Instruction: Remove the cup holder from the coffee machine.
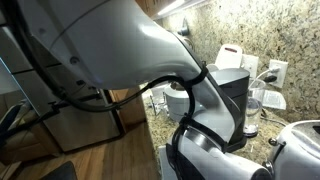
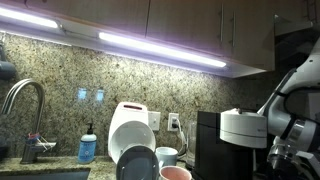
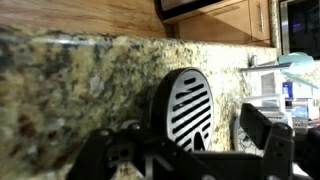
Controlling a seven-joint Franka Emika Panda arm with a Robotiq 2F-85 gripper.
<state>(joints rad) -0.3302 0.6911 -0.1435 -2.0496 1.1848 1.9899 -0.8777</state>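
Note:
The cup holder [image 3: 186,108], a round black disc with a pale grated top, fills the middle of the wrist view. It stands tilted on edge above the speckled granite, away from the machine. My gripper [image 3: 196,142] has dark fingers on both sides of it and is almost fully open around its lower part; any contact is hidden. The coffee machine shows in both exterior views [image 1: 236,92] [image 2: 240,130], black with a white round head. My arm [image 2: 285,125] hangs just beside it and hides the gripper there.
Granite countertop [image 3: 70,90] with wood cabinets [image 3: 215,22] beyond its edge. A white-and-chrome appliance [image 2: 128,128], cups [image 2: 166,156], a sink tap [image 2: 25,100] and a blue soap bottle [image 2: 88,146] stand along the counter. Clear glassware [image 3: 285,70] is at the right.

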